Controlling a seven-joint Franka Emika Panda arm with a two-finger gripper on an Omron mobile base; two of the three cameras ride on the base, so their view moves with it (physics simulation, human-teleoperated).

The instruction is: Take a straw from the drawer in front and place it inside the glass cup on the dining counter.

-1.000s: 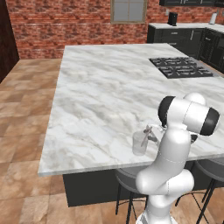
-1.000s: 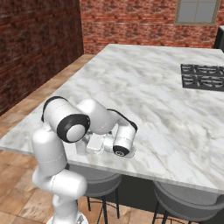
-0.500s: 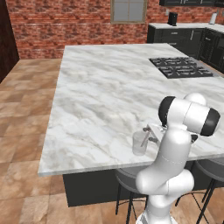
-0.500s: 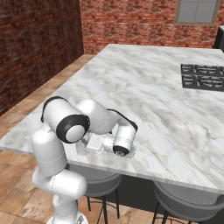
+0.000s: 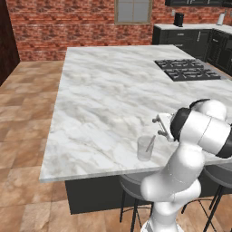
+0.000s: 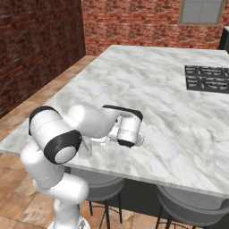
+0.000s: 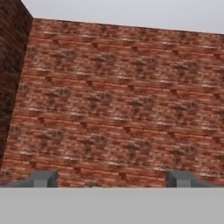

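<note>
Clear glass cup (image 5: pixel 145 148) stands near the front edge of the veined marble dining counter (image 5: pixel 104 99), thin pale straw (image 5: pixel 150 143) leaning tilted inside it. Gripper (image 7: pixel 111 179) just right of the cup, fingers spread wide, holding nothing.

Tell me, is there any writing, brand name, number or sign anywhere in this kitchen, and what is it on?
None: no readable text in any view.
The glass cup, the straw inside it, and the marble dining counter are plain.
The cooktop carries no labels, and the dark marking on the base of the robot's white arm is too small to read.
The small items on the far worktop are too small to tell.
</note>
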